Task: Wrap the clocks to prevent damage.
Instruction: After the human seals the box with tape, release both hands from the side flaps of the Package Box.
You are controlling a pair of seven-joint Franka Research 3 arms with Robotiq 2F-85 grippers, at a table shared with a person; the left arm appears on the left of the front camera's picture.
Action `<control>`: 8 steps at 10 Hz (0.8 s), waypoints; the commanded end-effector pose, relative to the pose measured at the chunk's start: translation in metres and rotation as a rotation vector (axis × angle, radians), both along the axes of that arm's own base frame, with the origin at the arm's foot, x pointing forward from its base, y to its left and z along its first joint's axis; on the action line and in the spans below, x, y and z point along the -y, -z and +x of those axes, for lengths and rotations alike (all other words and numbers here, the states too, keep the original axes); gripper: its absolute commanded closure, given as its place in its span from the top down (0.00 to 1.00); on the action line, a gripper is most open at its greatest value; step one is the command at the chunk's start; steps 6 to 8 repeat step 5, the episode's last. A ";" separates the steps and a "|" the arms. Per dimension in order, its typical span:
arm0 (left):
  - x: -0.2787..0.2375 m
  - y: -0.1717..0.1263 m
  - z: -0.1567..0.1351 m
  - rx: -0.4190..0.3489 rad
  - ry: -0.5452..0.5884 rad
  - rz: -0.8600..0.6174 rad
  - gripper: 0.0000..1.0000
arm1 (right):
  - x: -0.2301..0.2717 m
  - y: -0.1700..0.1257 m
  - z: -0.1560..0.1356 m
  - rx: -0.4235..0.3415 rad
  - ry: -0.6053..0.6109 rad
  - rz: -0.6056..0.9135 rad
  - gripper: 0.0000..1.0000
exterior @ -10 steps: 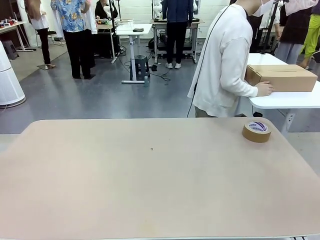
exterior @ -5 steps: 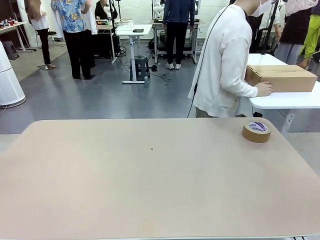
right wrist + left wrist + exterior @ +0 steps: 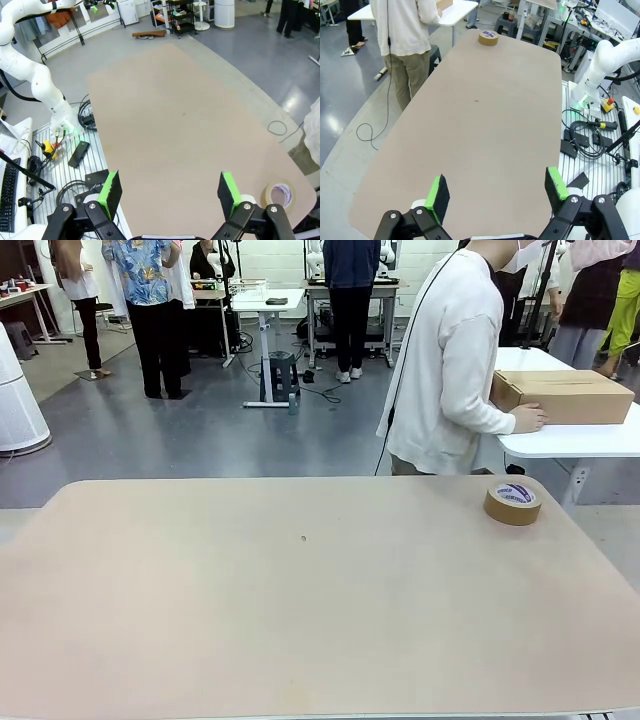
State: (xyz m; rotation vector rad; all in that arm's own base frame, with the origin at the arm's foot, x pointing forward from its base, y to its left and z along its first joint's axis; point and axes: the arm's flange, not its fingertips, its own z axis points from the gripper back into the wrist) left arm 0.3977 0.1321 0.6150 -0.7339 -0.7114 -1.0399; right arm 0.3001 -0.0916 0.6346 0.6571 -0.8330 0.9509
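Two claws hang high over the near side of the tan bench, both empty with jaws spread wide: the left claw and the right claw, green pads showing. One roll of brown tape lies flat near the far right corner; its purple-and-white core label is too small to read. Beyond the far edge a person in white touches a cardboard box on a white side table
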 end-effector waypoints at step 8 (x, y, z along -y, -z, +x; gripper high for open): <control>0.000 -0.001 0.000 -0.003 -0.005 -0.008 1.00 | -0.001 0.000 0.002 -0.005 -0.002 -0.001 1.00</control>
